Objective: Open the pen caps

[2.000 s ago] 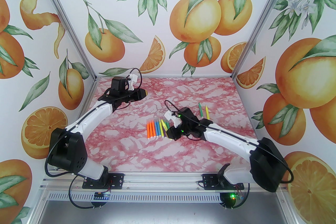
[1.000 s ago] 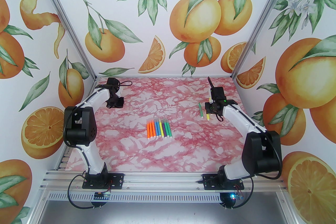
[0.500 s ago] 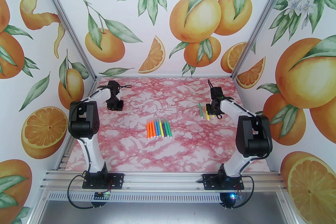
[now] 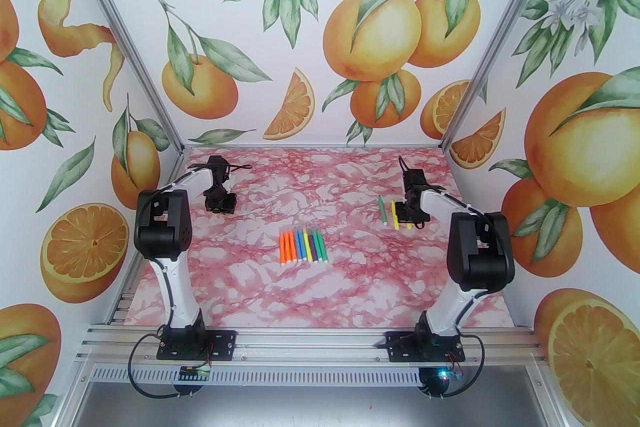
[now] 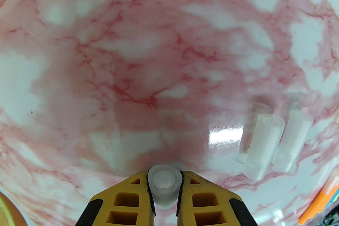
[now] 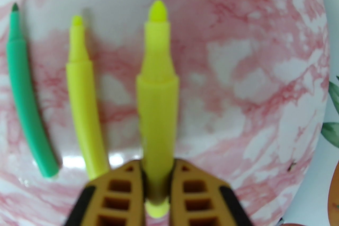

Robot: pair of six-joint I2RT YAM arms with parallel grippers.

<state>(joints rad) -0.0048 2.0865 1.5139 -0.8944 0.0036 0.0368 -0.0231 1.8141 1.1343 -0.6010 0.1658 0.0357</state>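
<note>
now l gripper [image 5: 164,173] tight on cap [image 5: 164,189] nr loose caps [image 5: 264,145], r gripper [image 6: 157,164] on pen [image 6: 157,87]

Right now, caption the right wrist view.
Right tool grips uncapped yellow pen; loose yellow pen and green pen alongside.

I am pinching one stubby clear cap [image 5: 164,187] in my left gripper [image 5: 164,176], its round end pointing outward. More loose caps [image 5: 264,145] are lying side by side, tilting alike, off to its right.
</note>
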